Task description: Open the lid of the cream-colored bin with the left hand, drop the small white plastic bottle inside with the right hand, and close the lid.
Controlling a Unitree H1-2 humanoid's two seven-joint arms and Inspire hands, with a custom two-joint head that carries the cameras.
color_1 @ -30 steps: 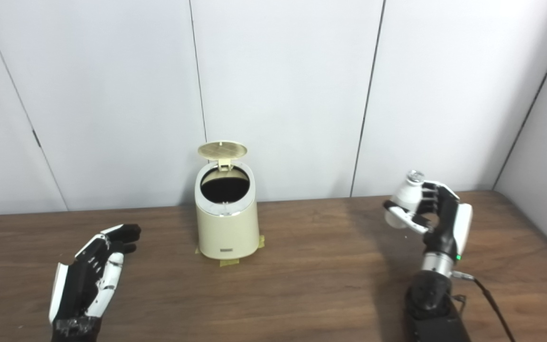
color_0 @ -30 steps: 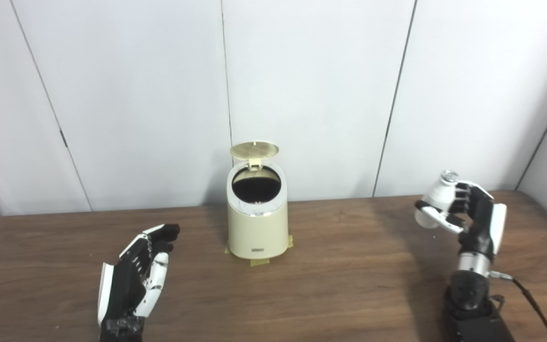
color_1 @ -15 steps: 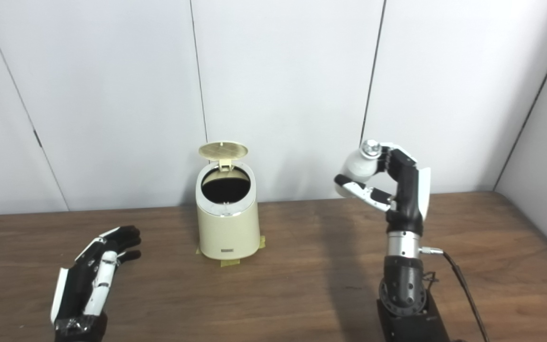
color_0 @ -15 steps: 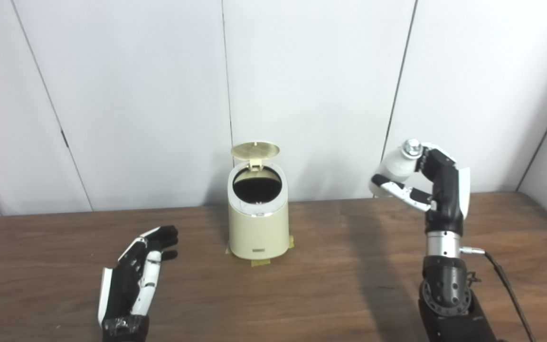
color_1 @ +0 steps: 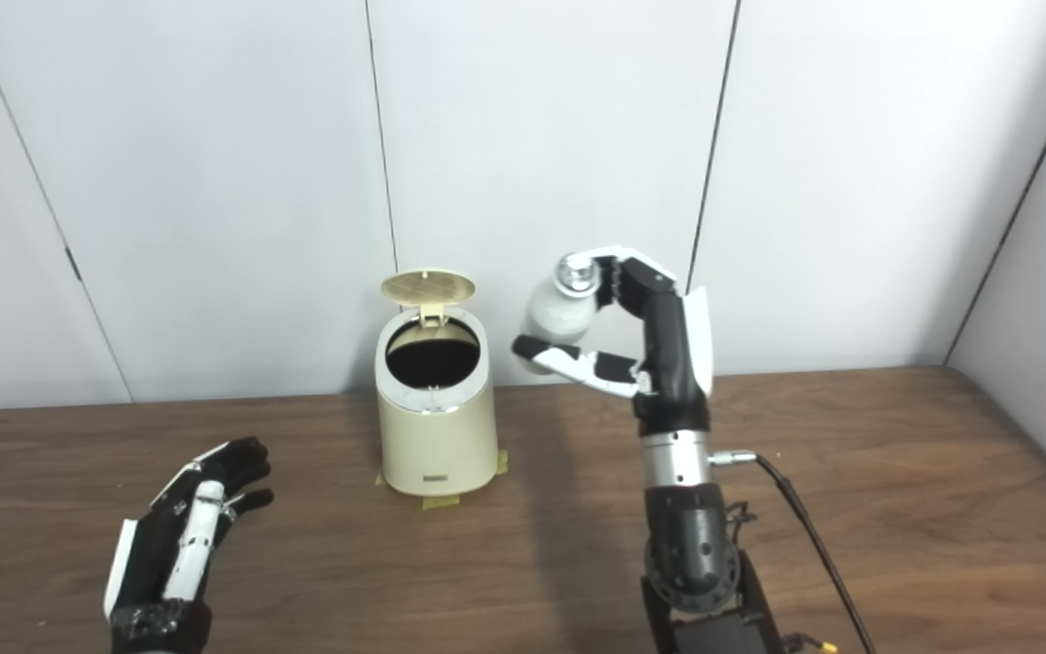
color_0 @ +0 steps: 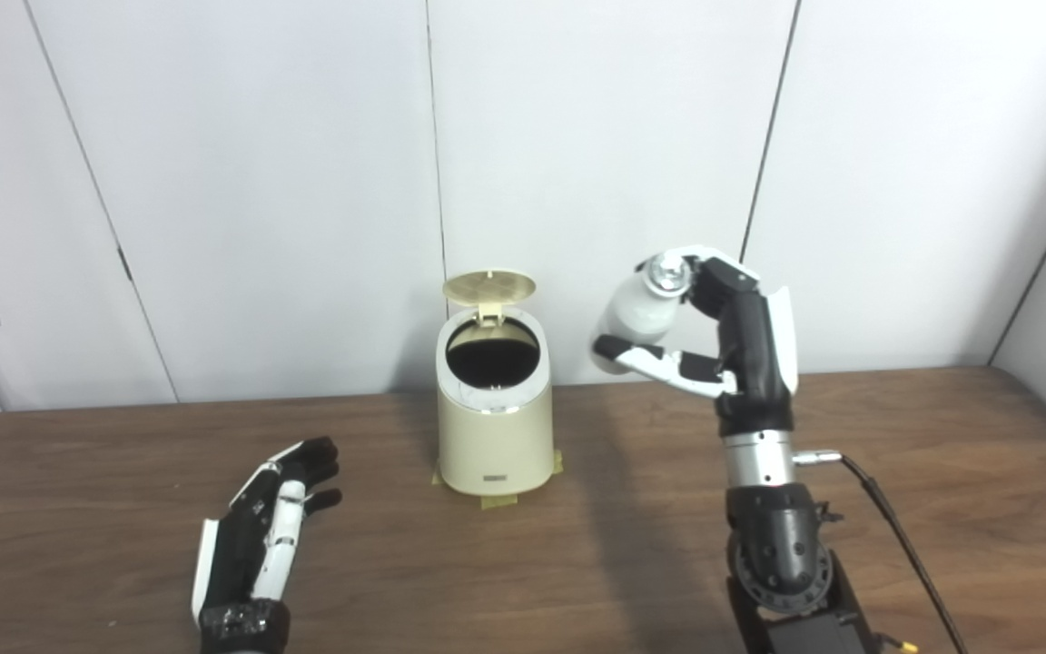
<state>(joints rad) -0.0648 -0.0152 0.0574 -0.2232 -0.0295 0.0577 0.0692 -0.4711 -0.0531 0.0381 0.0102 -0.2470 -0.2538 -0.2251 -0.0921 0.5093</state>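
Lid [color_0: 488, 287]: already up, tipped back behind the dark mouth of the bin [color_0: 493, 427].
Bottle [color_0: 636, 312]: in the air right of the bin, near its rim level, not yet over the mouth.
Right hand [color_0: 709, 331]: clasped around the bottle.
Left hand [color_0: 269, 527]: fingers together, half curled, grasping nothing, low by the desk [color_0: 577, 563], well left of the bin.
Left to do: carry across, drop, close.
Writing: small plate low on the bin front, too small to read.
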